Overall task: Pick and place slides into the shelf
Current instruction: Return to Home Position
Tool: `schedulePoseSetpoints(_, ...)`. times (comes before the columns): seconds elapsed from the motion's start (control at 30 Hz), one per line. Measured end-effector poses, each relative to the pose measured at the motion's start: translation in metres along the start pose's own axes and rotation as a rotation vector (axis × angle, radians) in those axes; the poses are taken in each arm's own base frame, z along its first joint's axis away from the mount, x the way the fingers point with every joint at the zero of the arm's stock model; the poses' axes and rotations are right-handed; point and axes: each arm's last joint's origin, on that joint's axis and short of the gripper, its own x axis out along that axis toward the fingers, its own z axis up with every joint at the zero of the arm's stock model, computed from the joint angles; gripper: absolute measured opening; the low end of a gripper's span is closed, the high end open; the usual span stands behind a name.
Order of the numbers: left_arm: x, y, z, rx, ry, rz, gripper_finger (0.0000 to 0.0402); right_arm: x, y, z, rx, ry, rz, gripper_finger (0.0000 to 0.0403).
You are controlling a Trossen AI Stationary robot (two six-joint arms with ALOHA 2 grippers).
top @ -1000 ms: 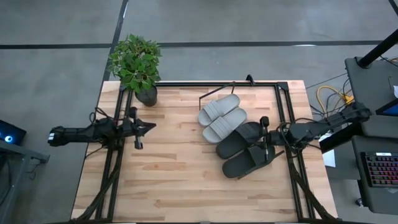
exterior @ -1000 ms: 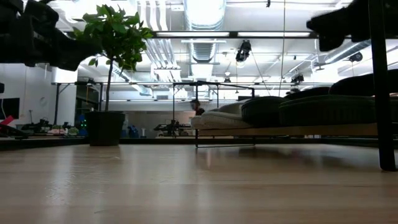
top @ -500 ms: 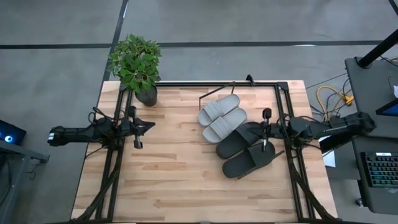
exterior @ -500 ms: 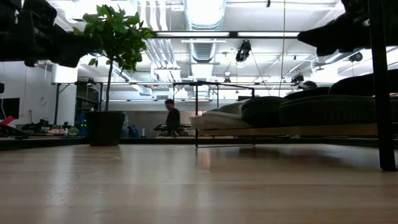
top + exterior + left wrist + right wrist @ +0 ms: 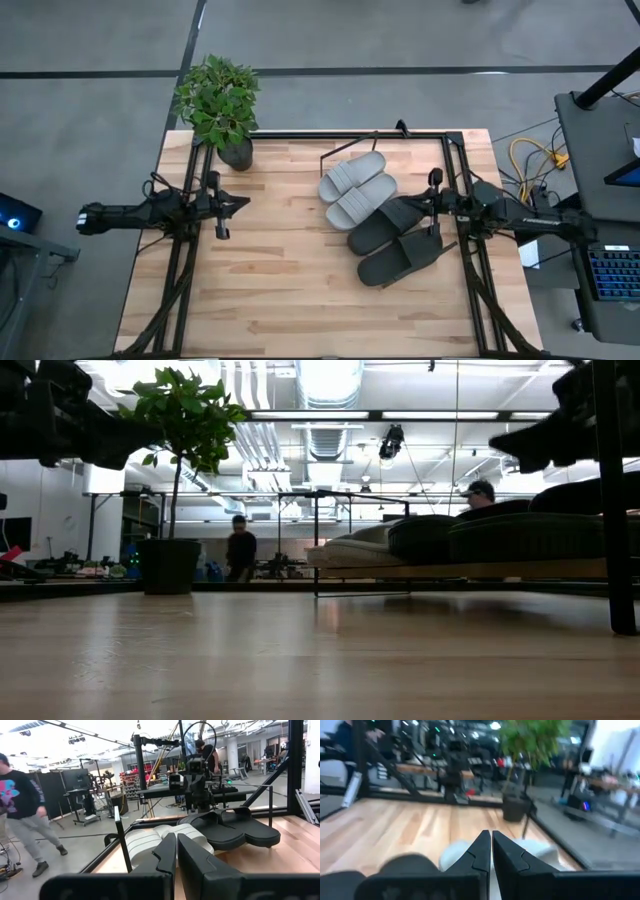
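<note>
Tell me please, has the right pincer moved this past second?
Yes: high view shows the right pincer shifted by the black slides toward the table's far edge.

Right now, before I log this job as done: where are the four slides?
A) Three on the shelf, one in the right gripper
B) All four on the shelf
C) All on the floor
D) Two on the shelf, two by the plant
B: the grey pair and black pair lie in a row on the shelf, and the left gripper and right gripper are shut on nothing.
</note>
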Motion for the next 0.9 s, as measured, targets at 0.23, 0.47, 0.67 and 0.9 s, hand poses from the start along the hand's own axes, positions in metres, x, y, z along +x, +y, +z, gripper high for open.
schedulePoseSetpoints(0.23,0.000,-0.001,0.000,-0.001,0.000,-0.019,0.0000,-0.007,-0.002,-0.012,0.022,0.030,-0.086,0.0008)
schedulePoseSetpoints(0.47,0.000,-0.001,0.000,-0.001,-0.006,-0.046,0.0000,-0.010,-0.001,-0.017,0.033,0.031,-0.091,0.0008)
schedulePoseSetpoints(0.67,0.001,-0.002,-0.002,0.002,0.014,-0.054,0.0000,-0.010,0.000,-0.019,0.045,0.034,-0.077,0.0008)
schedulePoseSetpoints(0.9,0.001,-0.003,-0.002,0.002,0.010,-0.073,0.0000,-0.009,0.000,-0.020,0.116,0.034,-0.073,0.0008)
